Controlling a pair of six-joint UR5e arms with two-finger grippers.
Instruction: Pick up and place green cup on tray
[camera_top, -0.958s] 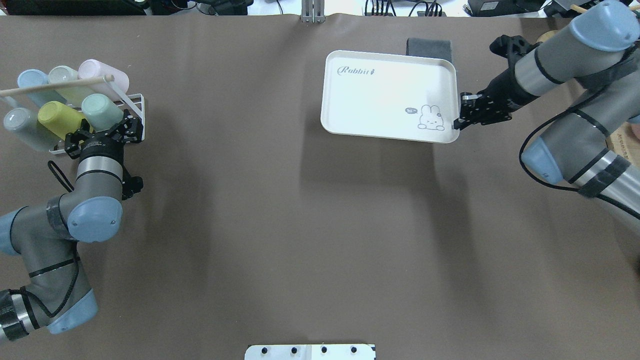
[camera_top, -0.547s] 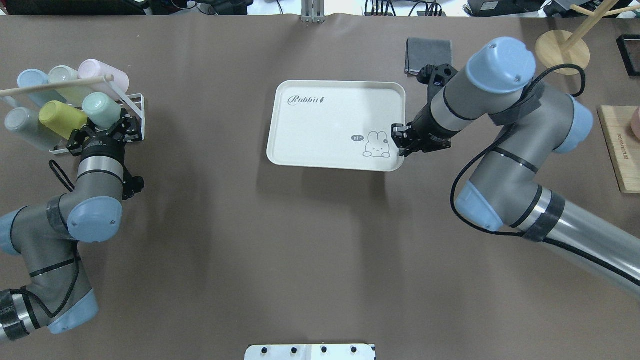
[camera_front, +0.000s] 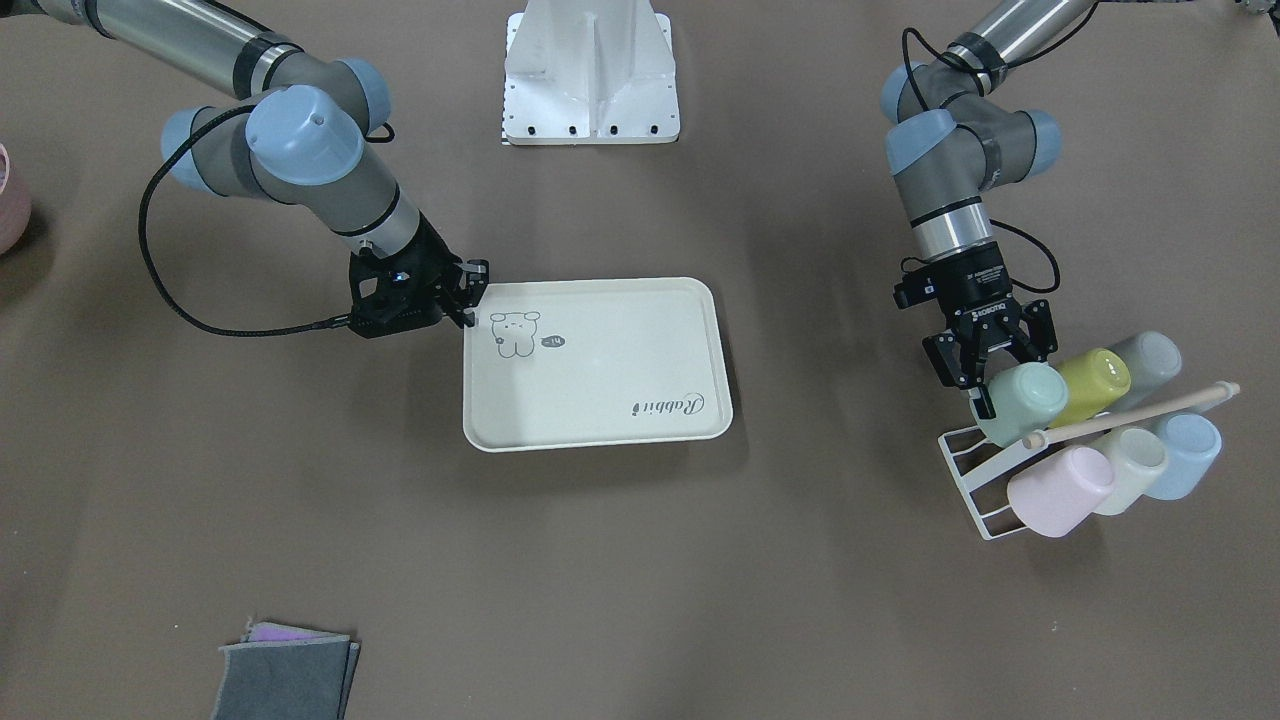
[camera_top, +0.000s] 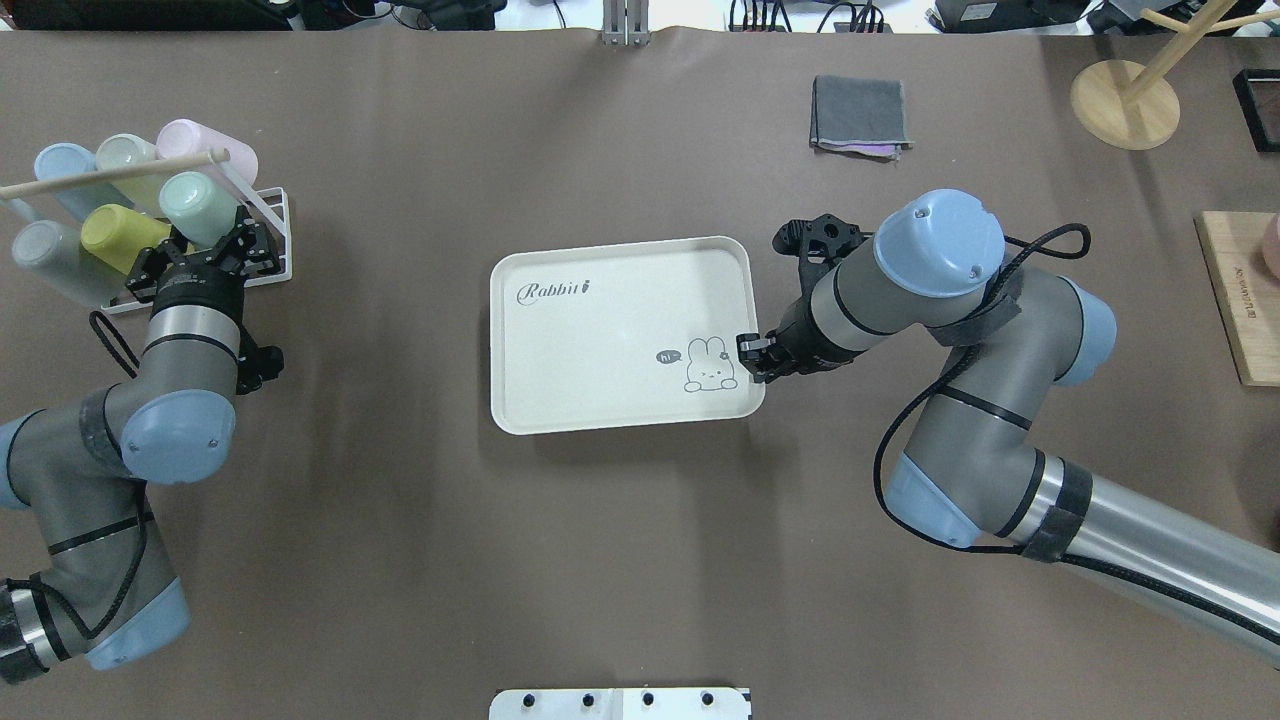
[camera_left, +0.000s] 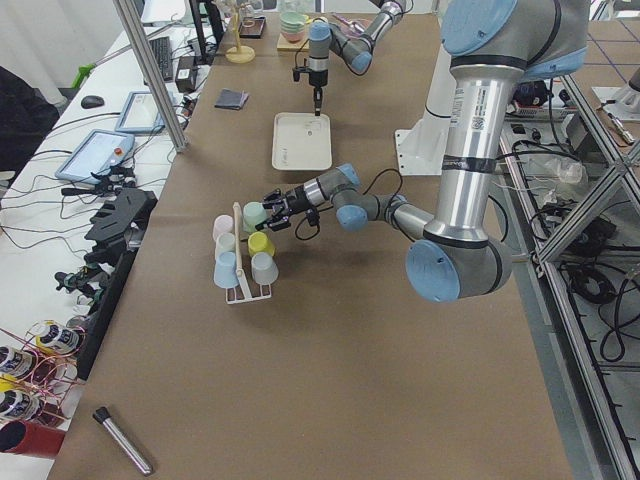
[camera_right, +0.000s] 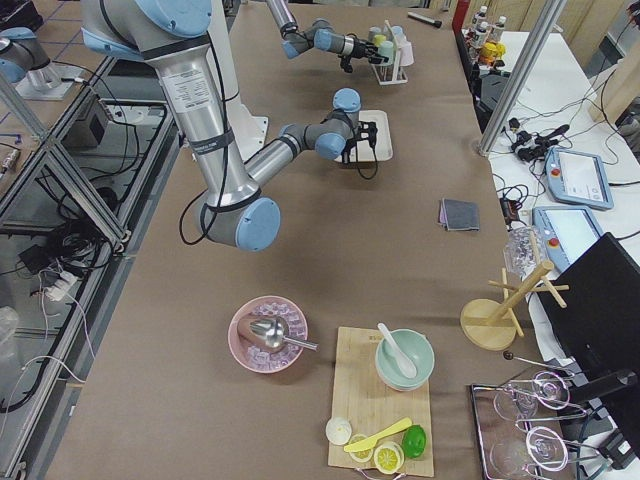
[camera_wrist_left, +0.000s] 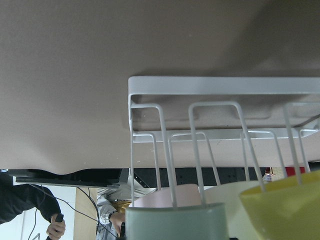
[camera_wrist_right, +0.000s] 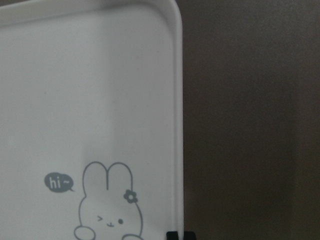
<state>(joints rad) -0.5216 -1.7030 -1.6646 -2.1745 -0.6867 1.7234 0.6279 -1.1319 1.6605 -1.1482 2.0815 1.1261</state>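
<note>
green cup: getting it off the rack

green cup (camera_top: 195, 205) sits upside down in the rack (camera_top: 286, 235). left end effector (camera_top: 205, 248) straddles it, can't tell if it's pinched yet. confirm grip, draw out along the prongs, clear the wooden bar (camera_top: 110, 172). right end effector (camera_top: 750, 358) pinches the tray (camera_top: 600, 340) rim, well apart from the rack.

Left claw (camera_top: 207, 235) clamped wide; right claw (camera_top: 750, 358) pinched narrow.

Bright, even overhead light; soft shadow at tray (camera_top: 620, 330) edge; R wrist view sl. soft.
</note>
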